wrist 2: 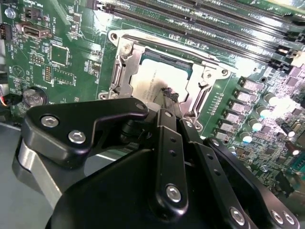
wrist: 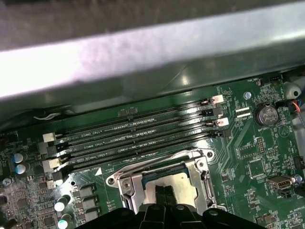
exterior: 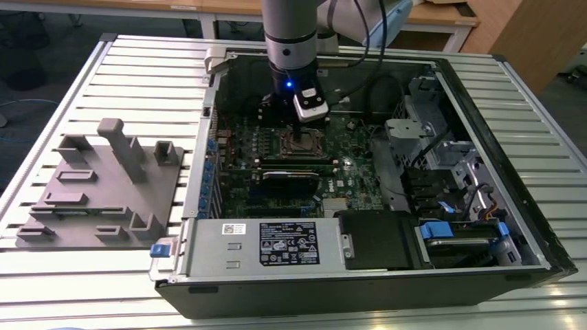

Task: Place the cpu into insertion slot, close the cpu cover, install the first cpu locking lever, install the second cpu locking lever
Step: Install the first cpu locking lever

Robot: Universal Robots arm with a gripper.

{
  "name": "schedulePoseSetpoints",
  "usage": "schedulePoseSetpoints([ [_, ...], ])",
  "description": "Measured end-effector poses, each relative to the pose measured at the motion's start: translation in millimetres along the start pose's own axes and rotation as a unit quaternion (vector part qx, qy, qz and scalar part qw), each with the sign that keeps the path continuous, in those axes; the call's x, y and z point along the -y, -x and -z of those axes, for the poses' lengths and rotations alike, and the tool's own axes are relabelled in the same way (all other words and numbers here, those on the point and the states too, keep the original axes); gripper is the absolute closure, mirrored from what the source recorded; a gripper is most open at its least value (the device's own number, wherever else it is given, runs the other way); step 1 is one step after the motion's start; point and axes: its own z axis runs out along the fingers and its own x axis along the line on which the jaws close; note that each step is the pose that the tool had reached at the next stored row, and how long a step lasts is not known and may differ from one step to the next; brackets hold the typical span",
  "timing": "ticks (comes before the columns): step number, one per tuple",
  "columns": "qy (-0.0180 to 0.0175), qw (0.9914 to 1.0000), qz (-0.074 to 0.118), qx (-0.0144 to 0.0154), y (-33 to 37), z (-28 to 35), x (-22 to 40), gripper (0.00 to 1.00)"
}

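Observation:
Inside the open computer case, my gripper (exterior: 299,130) hangs straight over the insertion slot (exterior: 300,144) on the green motherboard. The cpu (wrist 2: 155,76) (wrist: 177,183) lies flat in the slot with its dull silver top showing. The cpu cover (wrist 2: 122,71) (wrist: 127,188) lies down around it as a metal frame. A thin silver locking lever (wrist 2: 177,50) (wrist: 157,163) runs along the socket's side nearest the memory slots. The gripper's dark fingertips (wrist 2: 169,95) (wrist: 164,196) are pressed together just above or on the chip's top, with nothing visible between them.
Long black memory slots (wrist: 138,138) run beside the socket, under the case's metal wall (wrist: 143,57). A black card (exterior: 291,180), the power supply box (exterior: 284,244) and a drive cage (exterior: 431,137) crowd the case. A grey fixture (exterior: 101,185) lies on the slatted table.

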Motion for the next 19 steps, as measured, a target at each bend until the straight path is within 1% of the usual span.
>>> schedulePoseSetpoints([
  [1, -0.0005, 1.00000, 0.000, -0.0020, 0.0, 0.0, -0.1, 0.90],
  [2, -0.0014, 0.99999, 0.000, -0.0050, 0.1, 0.0, 0.0, 0.90],
  [4, -0.0046, 0.99990, 0.001, -0.0133, 0.1, -0.3, -0.1, 0.90],
  [6, -0.0082, 0.99972, 0.001, -0.0222, 0.1, -0.5, 0.0, 0.90],
  [7, -0.0097, 0.99963, 0.001, -0.0254, 0.1, -0.4, -0.1, 0.90],
  [8, -0.0102, 0.99960, 0.001, -0.0262, 0.1, -0.4, 0.0, 0.90],
  [13, -0.0101, 0.99960, 0.001, -0.0262, 0.1, -0.5, -0.1, 0.90],
  [15, -0.0102, 0.99959, 0.001, -0.0269, 1.3, -0.7, -0.5, 0.90],
  [17, -0.0111, 0.99949, 0.001, -0.0299, 4.2, -1.0, -1.1, 0.90],
  [19, -0.0125, 0.99933, 0.001, -0.0343, 8.4, -1.6, -2.2, 0.90],
])
